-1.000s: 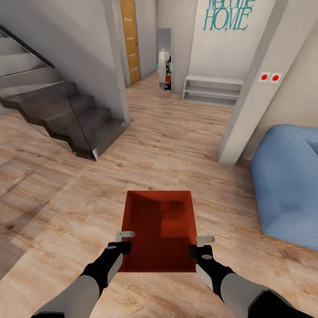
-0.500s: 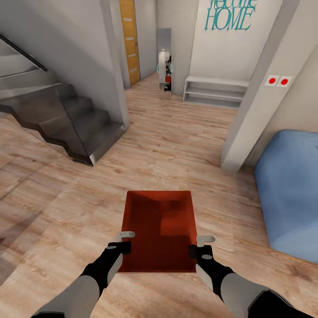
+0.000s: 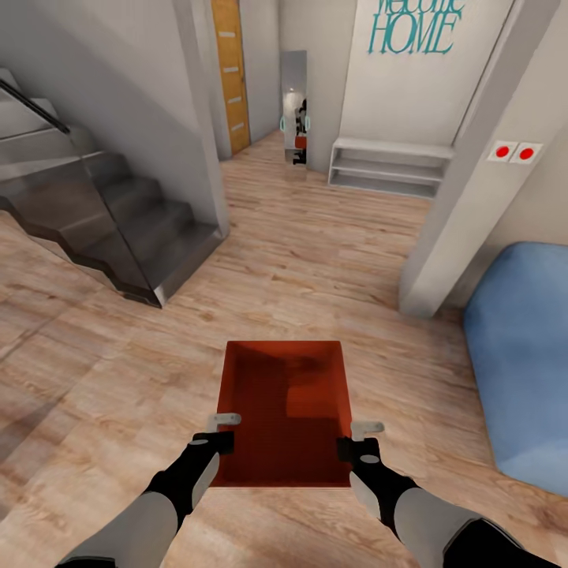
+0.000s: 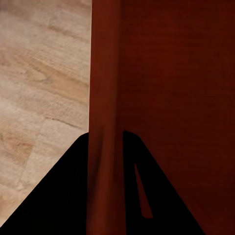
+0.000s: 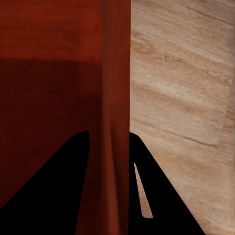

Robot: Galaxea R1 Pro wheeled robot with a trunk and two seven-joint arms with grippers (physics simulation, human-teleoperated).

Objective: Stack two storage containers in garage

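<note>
Room: light wood-plank floor (image 3: 331, 260) of a living area, with a grey stair (image 3: 118, 229) ahead of the left claw, a blue sofa (image 3: 525, 363) out beyond the right claw, and a hallway ahead leading to an orange door (image 3: 230, 75), a mirror (image 3: 295, 110) and a low white shelf (image 3: 390, 166).
Bin: one red-orange bin (image 3: 285, 410) held clear of the floor, spanning the gap between the two claws, open side up and apparently empty.
Left claw: the left claw (image 3: 223, 430) is clamped on the bin's left wall near its closer end; the left wrist view shows the wall (image 4: 105, 122) running between the dark fingers (image 4: 68, 196), one inside and one outside.
Right claw: the right claw (image 3: 364, 439) is pinched the same way on the opposite wall (image 5: 116, 98), with the fingers (image 5: 161, 196) astride it.
Why held so: a grip on each long wall probably keeps the bin level and steady while the base drives, and leaves the view ahead of the claws unobstructed.
Count: one bin, two claws, two red switches (image 3: 514, 151) on the pillar ahead of the right claw.
Stage: judged to be in transit, the bin carried and nothing placed in the garage yet.
</note>
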